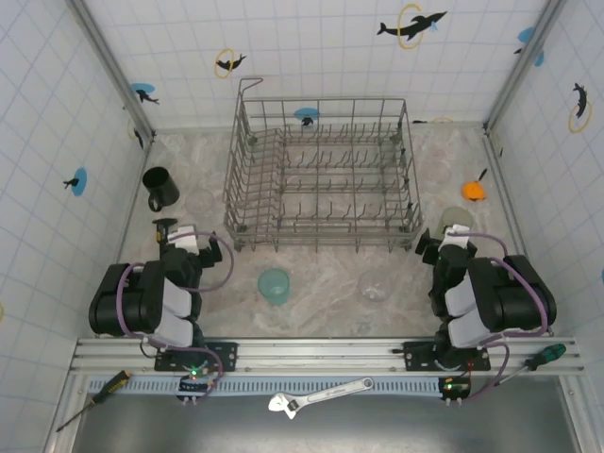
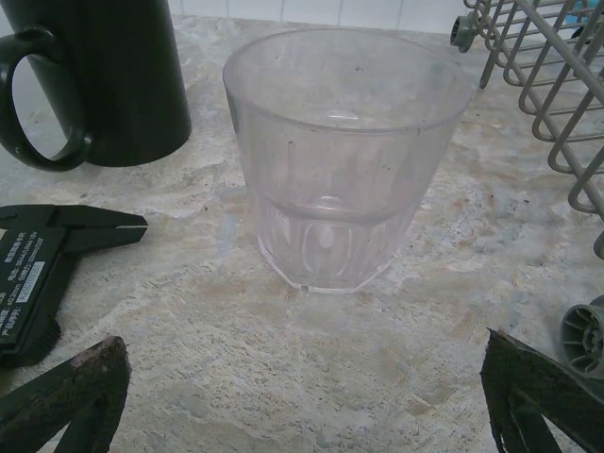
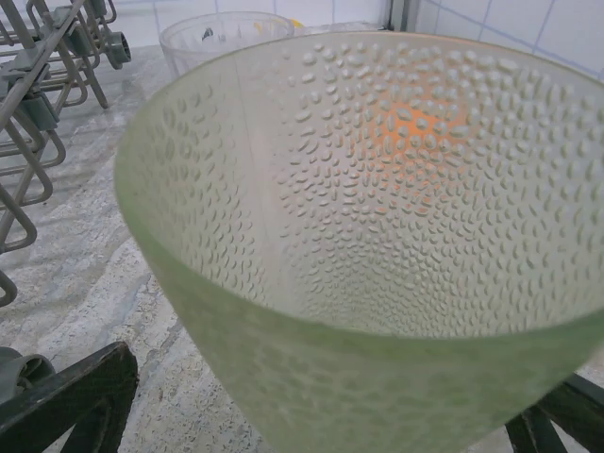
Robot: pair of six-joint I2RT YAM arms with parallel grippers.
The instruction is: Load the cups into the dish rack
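Pale green tumbler (image 3: pixel 377 236) loomed before the right gripper (image 3: pixel 311 415), its jaws spread wide; the left gripper (image 2: pixel 302 415), jaws parted too, faced a clear tumbler (image 2: pixel 344 160).

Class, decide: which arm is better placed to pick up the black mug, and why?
Left. The black mug stands left of the dish rack, just beyond the open left gripper; the right gripper sits at the rack's other front corner, by the pale green cup.

Robot lab cell: tile-print walls (image 1: pixel 330 66), aluminium rail (image 1: pixel 321 354), wrench (image 1: pixel 319 395).
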